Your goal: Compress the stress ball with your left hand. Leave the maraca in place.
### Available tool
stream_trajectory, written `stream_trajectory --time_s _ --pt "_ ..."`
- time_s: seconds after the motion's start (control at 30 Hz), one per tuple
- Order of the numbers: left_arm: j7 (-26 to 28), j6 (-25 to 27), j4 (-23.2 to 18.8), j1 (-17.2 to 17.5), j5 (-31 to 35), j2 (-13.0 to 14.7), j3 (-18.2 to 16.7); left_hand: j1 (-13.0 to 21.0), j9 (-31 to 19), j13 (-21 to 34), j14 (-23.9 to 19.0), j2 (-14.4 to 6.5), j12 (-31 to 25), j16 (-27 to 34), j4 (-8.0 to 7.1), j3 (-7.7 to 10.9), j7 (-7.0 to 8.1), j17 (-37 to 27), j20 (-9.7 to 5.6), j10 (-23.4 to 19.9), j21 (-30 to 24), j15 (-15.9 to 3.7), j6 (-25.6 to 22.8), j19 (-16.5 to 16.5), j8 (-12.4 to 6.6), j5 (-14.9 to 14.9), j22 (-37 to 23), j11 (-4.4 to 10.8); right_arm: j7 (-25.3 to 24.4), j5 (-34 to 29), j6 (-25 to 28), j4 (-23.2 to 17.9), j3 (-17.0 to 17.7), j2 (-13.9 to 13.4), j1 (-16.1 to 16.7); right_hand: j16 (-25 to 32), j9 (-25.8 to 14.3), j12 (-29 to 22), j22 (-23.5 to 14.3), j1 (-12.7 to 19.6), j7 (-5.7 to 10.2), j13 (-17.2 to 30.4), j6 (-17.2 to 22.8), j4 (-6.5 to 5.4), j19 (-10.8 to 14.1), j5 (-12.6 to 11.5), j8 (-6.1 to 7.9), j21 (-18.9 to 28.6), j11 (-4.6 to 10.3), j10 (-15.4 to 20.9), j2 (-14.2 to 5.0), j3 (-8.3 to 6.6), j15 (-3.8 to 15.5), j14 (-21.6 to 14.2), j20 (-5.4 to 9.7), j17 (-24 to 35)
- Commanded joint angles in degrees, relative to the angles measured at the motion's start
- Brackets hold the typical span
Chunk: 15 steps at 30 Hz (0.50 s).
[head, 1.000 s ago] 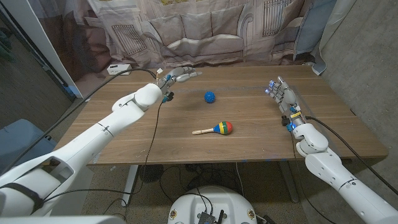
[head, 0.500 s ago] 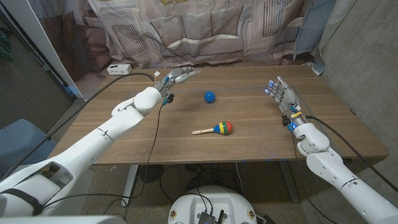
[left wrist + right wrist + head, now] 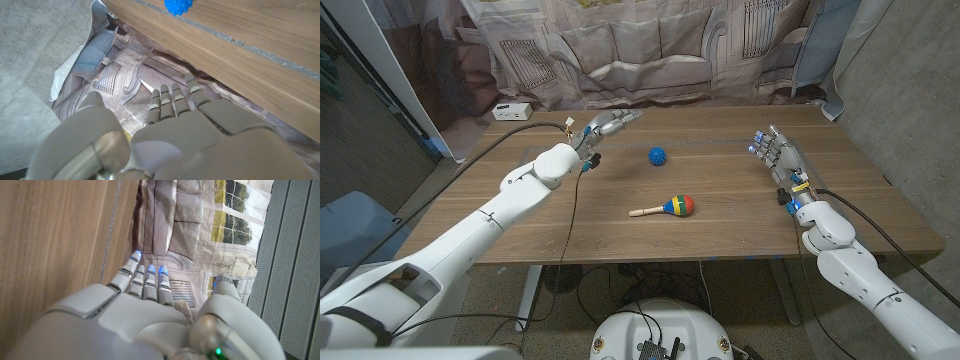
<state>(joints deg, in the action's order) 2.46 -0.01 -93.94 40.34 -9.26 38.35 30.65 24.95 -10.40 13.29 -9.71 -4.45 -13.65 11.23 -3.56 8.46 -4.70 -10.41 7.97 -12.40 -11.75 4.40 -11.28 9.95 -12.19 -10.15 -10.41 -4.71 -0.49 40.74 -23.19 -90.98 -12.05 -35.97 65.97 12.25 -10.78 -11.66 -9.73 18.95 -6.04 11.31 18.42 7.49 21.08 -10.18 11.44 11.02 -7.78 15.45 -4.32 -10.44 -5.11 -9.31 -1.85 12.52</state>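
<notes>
I see my left hand (image 3: pixel 603 124) above the table's far left part, fingers stretched out and apart, holding nothing. The stress ball (image 3: pixel 658 155) (blue, spiky) lies apart from it toward the middle, with the maraca (image 3: pixel 666 208) nearer me.

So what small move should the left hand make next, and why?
Probably move the left hand toward the blue stress ball and lower it. The hand is open, holds nothing, and is apart from the ball, near the table's far edge. The maraca lies nearer the robot, off that path.
</notes>
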Motion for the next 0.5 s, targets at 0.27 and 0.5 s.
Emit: stream_trajectory --time_s 0.27,0.5 --pt "-3.13 -1.65 3.18 -0.32 -4.45 -0.48 -0.04 -0.95 -0.08 -0.24 -0.91 0.04 -0.33 0.07 -0.02 -0.47 -0.21 -0.12 0.21 -0.99 0.02 0.3 -0.92 0.48 0.17 -0.43 -0.06 -0.14 1.41 0.95 1.25 1.84 -1.2 1.06 -2.42 0.08 -0.17 -0.01 -0.22 0.26 -0.13 0.13 0.33 0.13 0.01 0.07 -0.09 0.21 0.05 0.56 0.21 0.19 0.23 -0.44 -0.04 0.16" --pt "-3.16 -6.81 7.87 -0.16 -5.9 -2.91 0.12 -1.1 -0.08 -0.32 -0.97 0.06 -0.28 0.04 -0.04 -0.53 -0.28 -0.1 0.29 -1.02 0.03 0.21 -1.0 0.49 0.25 -0.47 -0.06 -0.1 0.0 -0.2 1.55 3.12 -0.95 0.73 -3.0 0.09 -0.17 -0.03 -0.22 0.27 -0.07 0.13 0.29 0.13 0.05 0.07 -0.11 0.23 0.01 0.63 0.18 0.19 0.24 -0.45 -0.02 0.16"
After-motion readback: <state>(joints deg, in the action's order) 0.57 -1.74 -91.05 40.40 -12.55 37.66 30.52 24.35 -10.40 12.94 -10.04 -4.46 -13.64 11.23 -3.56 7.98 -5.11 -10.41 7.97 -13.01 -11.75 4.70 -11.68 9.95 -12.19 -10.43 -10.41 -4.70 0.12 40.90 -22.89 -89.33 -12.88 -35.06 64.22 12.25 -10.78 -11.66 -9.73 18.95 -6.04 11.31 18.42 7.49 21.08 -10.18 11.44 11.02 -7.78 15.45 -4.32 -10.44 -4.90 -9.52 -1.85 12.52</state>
